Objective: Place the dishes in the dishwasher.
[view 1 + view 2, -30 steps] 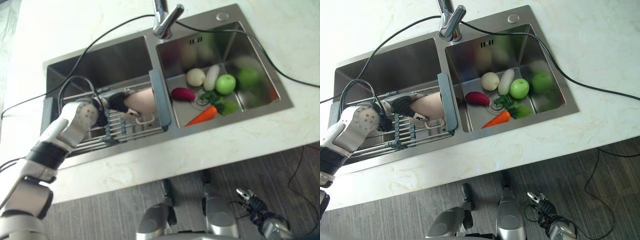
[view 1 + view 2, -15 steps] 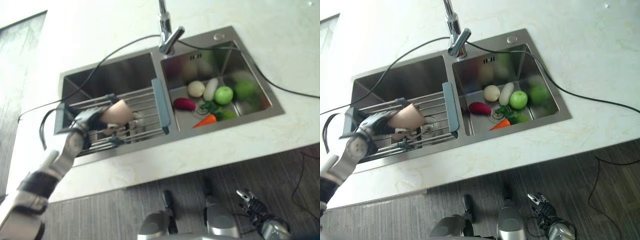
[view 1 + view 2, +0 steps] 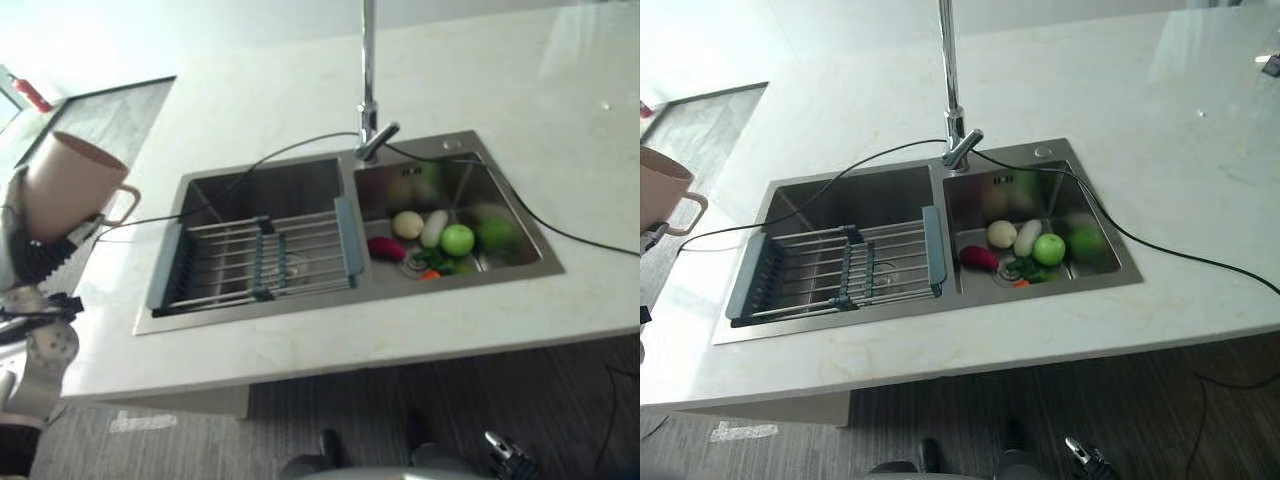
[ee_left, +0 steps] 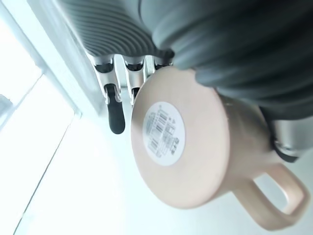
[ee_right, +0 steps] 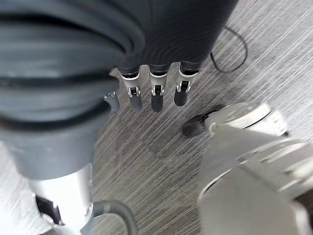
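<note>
— Where's the pink mug (image 3: 68, 186)?
— At nine o'clock, beyond the surface (image 3: 300, 345), left hand (image 4: 205, 44) fingers (image 4: 116, 117) curled round it; right hand (image 5: 154, 95) hangs slack, empty.
— Risk?
— Probably slipping from that grip mid-carry.

The room is bright, and soft light makes the far side of the white counter (image 3: 1120, 90) shine pale. Inside the steel sink (image 3: 262, 185) it is darker, with blurry green reflections on the walls. Close up, the pink mug (image 4: 186, 142) looks soft and blurry against a white glow.
</note>
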You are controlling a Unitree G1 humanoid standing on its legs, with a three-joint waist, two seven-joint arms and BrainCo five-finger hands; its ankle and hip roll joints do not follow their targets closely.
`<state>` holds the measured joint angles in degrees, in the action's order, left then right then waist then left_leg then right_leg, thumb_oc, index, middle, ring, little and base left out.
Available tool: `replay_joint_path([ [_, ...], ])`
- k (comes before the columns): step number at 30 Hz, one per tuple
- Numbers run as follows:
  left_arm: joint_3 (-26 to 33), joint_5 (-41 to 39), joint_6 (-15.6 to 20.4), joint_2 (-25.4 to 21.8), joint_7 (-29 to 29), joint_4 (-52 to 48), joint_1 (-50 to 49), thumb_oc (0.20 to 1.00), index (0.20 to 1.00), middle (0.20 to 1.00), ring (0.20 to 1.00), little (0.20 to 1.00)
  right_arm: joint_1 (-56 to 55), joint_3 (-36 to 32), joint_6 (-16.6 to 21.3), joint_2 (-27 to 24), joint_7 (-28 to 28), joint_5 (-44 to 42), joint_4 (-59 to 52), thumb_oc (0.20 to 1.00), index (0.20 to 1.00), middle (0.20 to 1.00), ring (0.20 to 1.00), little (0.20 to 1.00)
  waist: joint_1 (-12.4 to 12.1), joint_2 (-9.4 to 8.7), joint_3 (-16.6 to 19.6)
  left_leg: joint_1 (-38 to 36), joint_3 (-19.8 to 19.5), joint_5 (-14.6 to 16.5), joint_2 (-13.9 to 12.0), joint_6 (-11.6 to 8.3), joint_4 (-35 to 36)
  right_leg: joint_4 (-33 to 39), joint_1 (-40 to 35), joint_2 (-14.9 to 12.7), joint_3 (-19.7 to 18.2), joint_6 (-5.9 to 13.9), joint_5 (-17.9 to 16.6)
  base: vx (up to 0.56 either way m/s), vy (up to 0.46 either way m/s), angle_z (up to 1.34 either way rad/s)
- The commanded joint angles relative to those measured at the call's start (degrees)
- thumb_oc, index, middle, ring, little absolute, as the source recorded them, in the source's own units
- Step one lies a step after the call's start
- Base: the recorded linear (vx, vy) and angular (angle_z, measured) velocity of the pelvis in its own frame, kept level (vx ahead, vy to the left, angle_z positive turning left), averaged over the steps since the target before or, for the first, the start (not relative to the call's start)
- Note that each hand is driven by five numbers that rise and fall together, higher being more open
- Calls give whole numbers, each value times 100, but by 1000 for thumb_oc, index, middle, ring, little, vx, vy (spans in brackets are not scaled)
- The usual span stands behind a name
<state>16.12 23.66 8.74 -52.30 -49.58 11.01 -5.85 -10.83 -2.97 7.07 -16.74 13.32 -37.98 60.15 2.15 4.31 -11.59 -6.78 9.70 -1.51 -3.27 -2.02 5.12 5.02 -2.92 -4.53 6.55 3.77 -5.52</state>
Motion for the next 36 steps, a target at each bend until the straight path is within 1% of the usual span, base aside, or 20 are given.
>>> replay_joint_path([
  [1,243,-234,743,93,-773,-133,690,200,200,200,200,200,113,18,173,132,31,130,43,1000,1000,1000,1000,1000,43,-11,-115,109,-377,307,198,185,-236,-671,-56,-134,255,211,754,53,-25,14],
  [2,167,-454,1188,358,-855,-242,774,200,200,200,200,200,112,31,220,171,61,139,117,1000,1000,1000,1000,1000,35,-39,-72,56,-397,316,195,187,-214,-675,-101,-120,260,194,786,50,-25,16],
  [5,92,-365,1521,761,-819,-459,820,200,200,200,200,200,118,44,248,227,63,165,185,1000,1000,1000,1000,1000,17,-73,-22,-24,-413,333,193,188,-175,-670,-166,-107,279,192,818,28,-12,6],
  [7,50,-613,1838,921,-548,-566,861,200,200,200,200,200,101,53,250,261,66,219,213,1000,1000,1000,1000,1000,10,-93,1,-61,-410,337,188,190,-159,-670,-198,-103,291,193,831,0,0,0],
  [8,2,-1314,2139,1091,70,-751,916,200,200,200,200,200,84,49,240,279,64,277,260,1000,1000,1000,1000,1000,0,-101,20,-90,-405,339,173,179,-152,-682,-233,-95,311,186,865,0,0,0],
  [9,-19,-1592,2247,1142,292,-800,931,200,200,200,200,200,81,46,236,283,64,288,273,1000,1000,1000,1000,1000,-3,-101,23,-95,-406,340,172,177,-151,-685,-239,-95,318,187,871,0,0,0],
  [10,-135,-2738,2707,1370,1284,-974,999,200,200,200,200,200,70,25,225,304,71,356,345,1000,1000,1000,1000,1000,-26,-109,34,-111,-414,344,169,175,-150,-694,-264,-93,352,187,888,-28,-31,-1],
  [12,-284,-3528,2959,1662,2213,-1177,1056,200,200,200,200,200,69,6,201,312,70,441,420,1000,1000,1000,1000,1000,-50,-113,31,-120,-425,343,153,169,-153,-705,-295,-88,399,182,910,-51,-54,2],
  [13,-450,-4243,2945,2031,2853,-1441,1078,200,200,200,200,200,106,-12,116,334,45,584,490,1000,1000,1000,1000,1000,-98,-120,16,-127,-464,342,138,164,-163,-726,-329,-73,460,154,938,-76,-72,9],
  [14,-521,-4356,2927,2146,2939,-1467,1085,200,200,200,200,200,131,4,113,345,28,621,531,1000,1000,1000,1000,1000,-116,-129,21,-127,-476,342,134,163,-167,-734,-338,-60,475,143,951,-76,-74,17],
  [16,-586,-4290,2873,2331,2887,-1516,1053,200,200,200,200,200,181,15,128,342,60,714,626,1000,1000,1000,1000,1000,-168,-139,28,-116,-519,341,118,153,-202,-747,-365,-39,521,109,981,-39,-65,21],
  [21,-559,-4134,2765,2349,2816,-1559,990,200,200,200,200,200,342,133,171,276,212,674,654,1000,1000,1000,1000,1000,-325,-181,42,-24,-631,360,36,92,-417,-758,-431,16,665,-1,1057,-46,-130,25],
  [26,-321,-4312,2627,2289,2797,-1626,844,200,200,200,200,200,518,304,237,148,416,864,739,1000,1000,1000,1000,1000,-527,-162,40,201,-764,320,-79,-88,-750,-692,-480,103,867,-126,1096,-69,-161,31],
  [28,-206,-4894,2610,2292,3193,-1621,800,200,200,200,200,200,594,369,254,72,425,919,838,1000,1000,1000,1000,1000,-622,-94,11,316,-662,100,-210,-266,-721,-650,-518,171,1025,-162,1102,-98,-139,42],
  [30,-175,-6026,2521,2395,4167,-1637,797,200,200,200,200,200,647,413,257,-9,444,1123,879,1000,1000,1000,1000,1000,-713,-7,-52,529,-563,-280,-393,-499,-587,-533,-617,229,1176,-154,1077,-138,-128,47],
  [31,-183,-6419,2473,2497,4585,-1653,807,200,200,200,200,200,683,433,253,-38,383,1118,890,1000,1000,1000,1000,1000,-767,31,-101,670,-484,-450,-475,-588,-535,-484,-667,240,1243,-142,1062,-140,-107,81],
  [32,-184,-6481,2438,2541,4733,-1638,809,200,200,200,200,200,700,442,245,-58,343,1092,896,1000,1000,1000,1000,1000,-769,42,-120,729,-428,-492,-504,-611,-542,-462,-685,239,1299,-141,1057,-173,-98,106],
  [34,-227,-6522,2381,2650,4960,-1594,826,200,200,200,200,200,728,381,181,-78,204,1047,865,1000,1000,1000,1000,1000,-729,27,-148,765,-42,-400,-539,-580,-729,-437,-696,178,1568,-136,1055,-230,-70,112],
  [35,-275,-6610,2373,2694,5104,-1554,849,200,200,200,200,200,741,344,156,-90,148,998,865,1000,1000,1000,1000,1000,-697,-11,-144,763,172,-249,-508,-485,-937,-469,-633,113,1713,-153,1033,-465,-64,152],
  [36,-432,-6516,2452,2904,5295,-1533,829,200,200,200,200,200,749,164,84,-51,115,889,816,1000,1000,1000,1000,1000,-637,-204,-113,656,395,580,-222,-174,-1906,-638,-470,-64,1947,-193,1043,-446,-41,151],
])
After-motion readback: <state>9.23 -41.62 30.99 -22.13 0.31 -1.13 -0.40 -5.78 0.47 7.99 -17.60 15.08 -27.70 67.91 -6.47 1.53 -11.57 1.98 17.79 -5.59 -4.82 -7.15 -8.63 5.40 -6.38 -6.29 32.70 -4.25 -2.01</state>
